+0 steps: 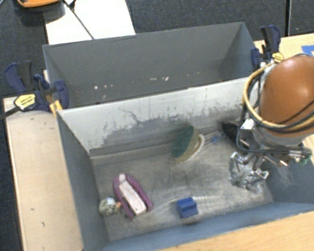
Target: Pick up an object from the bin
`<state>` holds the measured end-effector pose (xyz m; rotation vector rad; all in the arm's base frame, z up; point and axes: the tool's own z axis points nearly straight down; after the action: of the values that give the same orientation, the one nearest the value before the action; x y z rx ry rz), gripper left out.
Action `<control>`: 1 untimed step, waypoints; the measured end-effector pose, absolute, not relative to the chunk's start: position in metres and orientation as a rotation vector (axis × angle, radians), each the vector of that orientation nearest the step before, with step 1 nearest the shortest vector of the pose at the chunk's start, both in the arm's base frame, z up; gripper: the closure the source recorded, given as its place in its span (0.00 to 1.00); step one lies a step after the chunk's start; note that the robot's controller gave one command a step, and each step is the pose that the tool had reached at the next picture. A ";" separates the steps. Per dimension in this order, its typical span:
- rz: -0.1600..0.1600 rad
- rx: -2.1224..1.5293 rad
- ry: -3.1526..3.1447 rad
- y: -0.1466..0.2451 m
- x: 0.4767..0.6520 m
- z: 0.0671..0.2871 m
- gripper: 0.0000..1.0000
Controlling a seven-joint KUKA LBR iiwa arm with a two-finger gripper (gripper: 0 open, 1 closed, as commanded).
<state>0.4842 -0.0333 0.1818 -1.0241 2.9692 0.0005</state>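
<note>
The claw (pixel 248 173) hung low over bare floor at about 4 o'clock in the grey bin (pixel 145 58), and whether it was open or closed, or had hold of anything, could not be told. Nearest to it were a small black object (pixel 230 129) at its 12 o'clock by the back wall, a green-and-cream dish brush (pixel 183 143) at its 10 o'clock, and a blue block (pixel 187 207) at its 8 o'clock near the front wall. Well apart, at the bin's 8 o'clock, a pink-and-purple object (pixel 132 196) lay just beside a small round greyish thing (pixel 107 206).
</note>
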 end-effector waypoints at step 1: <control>0.000 -1.066 2.950 -0.015 0.481 0.191 1.00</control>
<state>0.4806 -0.0150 0.1911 -1.0665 2.9497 0.0001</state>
